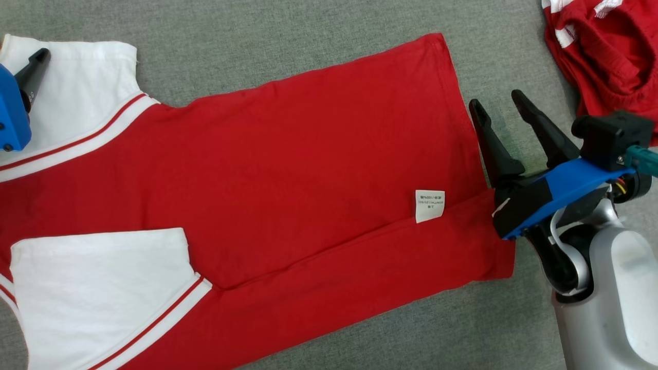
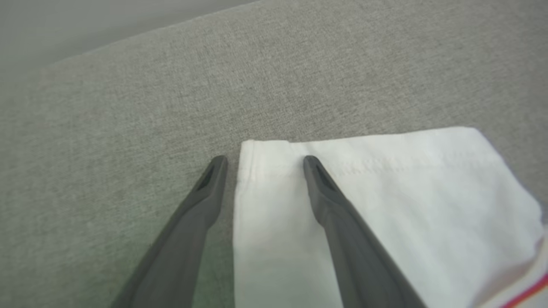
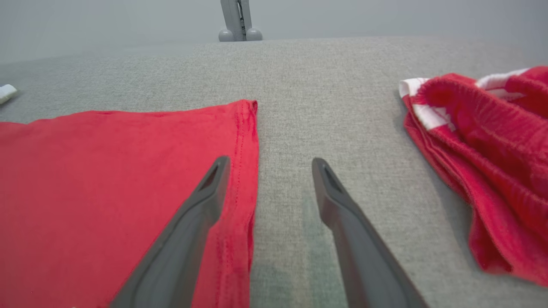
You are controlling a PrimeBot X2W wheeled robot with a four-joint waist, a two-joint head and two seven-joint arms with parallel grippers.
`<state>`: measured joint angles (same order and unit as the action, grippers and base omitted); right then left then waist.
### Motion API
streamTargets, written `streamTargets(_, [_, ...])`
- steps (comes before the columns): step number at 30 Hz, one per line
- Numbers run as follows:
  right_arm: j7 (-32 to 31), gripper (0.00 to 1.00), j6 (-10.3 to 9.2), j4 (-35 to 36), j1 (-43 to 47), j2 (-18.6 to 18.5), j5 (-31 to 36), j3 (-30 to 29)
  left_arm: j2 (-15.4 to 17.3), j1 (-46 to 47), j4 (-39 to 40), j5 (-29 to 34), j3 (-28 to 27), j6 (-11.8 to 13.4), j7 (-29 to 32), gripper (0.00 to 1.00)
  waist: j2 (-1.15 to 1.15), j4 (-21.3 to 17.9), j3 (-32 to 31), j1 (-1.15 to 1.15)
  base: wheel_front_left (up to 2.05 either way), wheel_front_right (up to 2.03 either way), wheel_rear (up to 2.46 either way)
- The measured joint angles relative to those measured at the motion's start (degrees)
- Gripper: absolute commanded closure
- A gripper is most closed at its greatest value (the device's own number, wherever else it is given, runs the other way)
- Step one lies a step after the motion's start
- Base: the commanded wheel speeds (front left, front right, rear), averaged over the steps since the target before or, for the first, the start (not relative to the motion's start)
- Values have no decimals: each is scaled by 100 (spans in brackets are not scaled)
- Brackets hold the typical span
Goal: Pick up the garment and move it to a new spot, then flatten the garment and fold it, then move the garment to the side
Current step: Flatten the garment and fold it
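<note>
Red garment (image 1: pixel 288 169) lies flat, long axis left-right, hem rightward.

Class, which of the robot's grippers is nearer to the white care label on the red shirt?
Right. The right gripper is open at the hem of the red shirt, beside the care label. The left gripper is at the white sleeve at the far end.

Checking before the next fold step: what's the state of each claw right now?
Left claw: open, empty, astride the white sleeve edge.
Right claw: open, empty, astride the red shirt hem.
</note>
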<state>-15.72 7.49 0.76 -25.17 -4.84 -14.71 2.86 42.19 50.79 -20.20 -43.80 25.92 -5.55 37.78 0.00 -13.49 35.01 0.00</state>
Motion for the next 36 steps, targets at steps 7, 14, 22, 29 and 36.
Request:
streamTargets(7, [3, 0, 0, -101, -276, -79, 58, 42, -111, 9, 118, -7, 179, -75, -85, 100, 0, 108, -30, 1, 0, 0, 0])
streamTargets(14, [-564, 0, 0, -636, -1002, -475, 174, -18, -283, 92, 256, 245, 332, -134, -846, 100, 0, 470, -222, 1, 0, 0, 0])
streamTargets(22, [-1491, 0, 0, -1804, -1958, -889, 211, 125, -446, 169, 597, 193, 613, -159, -1325, 100, 0, 959, -341, 0, 0, 0, 0])
streamTargets(29, [-2005, 0, 0, -2446, -2243, -989, 116, 318, -524, 166, 768, 90, 857, -185, -1546, 100, 0, 1188, -354, 1, 0, 0, 0])
streamTargets(36, [-2151, 73, 0, -2708, -2395, -1045, 83, 495, -527, 168, 813, -14, 1058, -185, -1661, 100, 0, 1237, -390, 0, 0, 0, 0])
